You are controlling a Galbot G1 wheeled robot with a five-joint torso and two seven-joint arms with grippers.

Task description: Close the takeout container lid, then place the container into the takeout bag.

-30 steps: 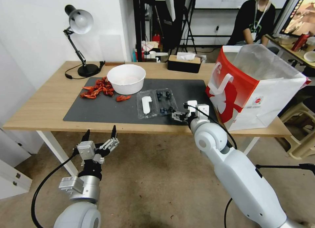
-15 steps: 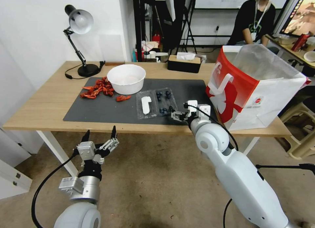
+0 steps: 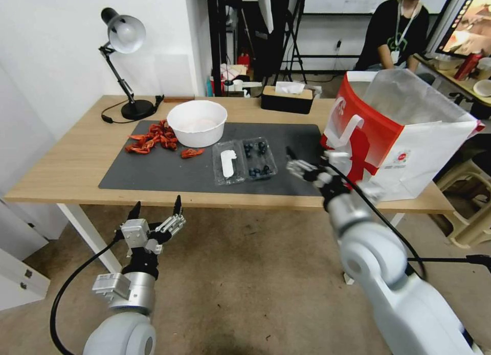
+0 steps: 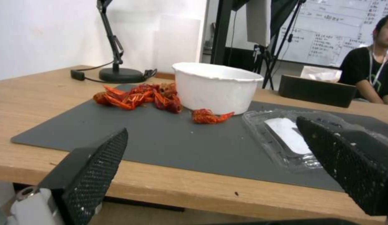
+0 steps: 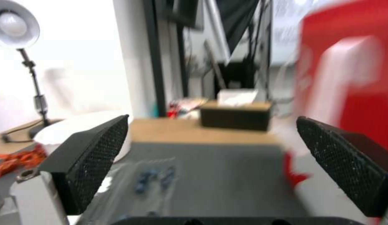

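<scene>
Takeout container open on mat

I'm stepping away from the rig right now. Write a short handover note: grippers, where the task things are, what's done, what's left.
Left gripper: open, holding nothing, parked below the table's front edge.
Right gripper: open, holding nothing, over the grey mat between the takeout container and the takeout bag.
Container: lies open flat on the mat, blueberries in the tray half, lid flat on the side nearer the white bowl.
Bag: upright, mouth open, at the table's right end.
Done: nothing.
Left: close lid, put container in bag.
</scene>
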